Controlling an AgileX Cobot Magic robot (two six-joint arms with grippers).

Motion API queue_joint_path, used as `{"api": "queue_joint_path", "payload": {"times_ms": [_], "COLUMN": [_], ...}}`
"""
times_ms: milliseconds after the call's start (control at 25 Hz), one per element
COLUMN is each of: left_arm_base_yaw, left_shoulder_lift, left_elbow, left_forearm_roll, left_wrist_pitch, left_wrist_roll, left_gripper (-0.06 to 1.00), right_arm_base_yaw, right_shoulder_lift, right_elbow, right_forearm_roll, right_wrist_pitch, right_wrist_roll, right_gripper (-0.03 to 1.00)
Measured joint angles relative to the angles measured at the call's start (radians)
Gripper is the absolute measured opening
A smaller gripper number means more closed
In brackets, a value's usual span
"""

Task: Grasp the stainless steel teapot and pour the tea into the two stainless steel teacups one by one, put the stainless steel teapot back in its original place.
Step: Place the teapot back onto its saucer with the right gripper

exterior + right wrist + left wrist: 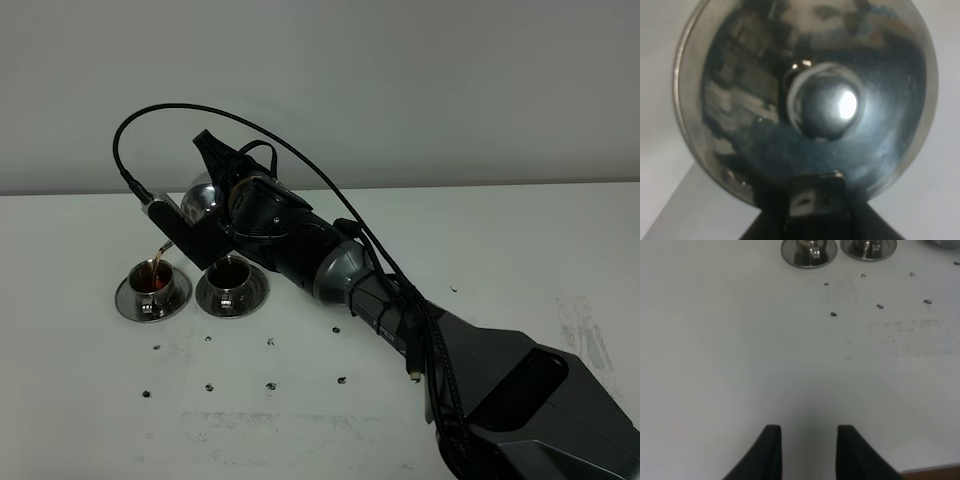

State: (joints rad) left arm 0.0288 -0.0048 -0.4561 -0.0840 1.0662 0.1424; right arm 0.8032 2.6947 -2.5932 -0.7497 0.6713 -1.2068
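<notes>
Right now the right gripper (224, 188) is clamped on the teapot (197, 199), which is tipped above the left side of the table (500, 230). A thin brown stream falls into the end cup (152, 277). The other cup (231, 275), just beside it, already looks dark with tea. It seems best to tilt gently, centre the spout over the cup, and level off before tea nears the rim. The left gripper (807, 450) hangs narrowly parted and empty.

Steel teapot (198, 195) mostly hidden behind right arm (300, 245); two teacups (810, 250) and their saucers clipped by left-wrist frame edge.
</notes>
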Motion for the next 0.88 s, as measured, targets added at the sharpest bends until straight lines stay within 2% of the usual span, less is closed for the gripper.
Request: {"api": "queue_joint_path", "payload": {"times_ms": [880], "left_arm_base_yaw": [0.000], "left_shoulder_lift": [0.000], "left_elbow": [0.000], "left_forearm_roll": [0.000], "left_wrist_pitch": [0.000], "left_wrist_roll": [0.000], "left_gripper": [0.28], "right_arm_base_yaw": [0.000], "right_shoulder_lift": [0.000], "right_elbow": [0.000], "right_forearm_roll": [-0.034], "right_wrist_pitch": [-0.001], "right_wrist_roll": [0.001], "right_gripper": [0.18]}}
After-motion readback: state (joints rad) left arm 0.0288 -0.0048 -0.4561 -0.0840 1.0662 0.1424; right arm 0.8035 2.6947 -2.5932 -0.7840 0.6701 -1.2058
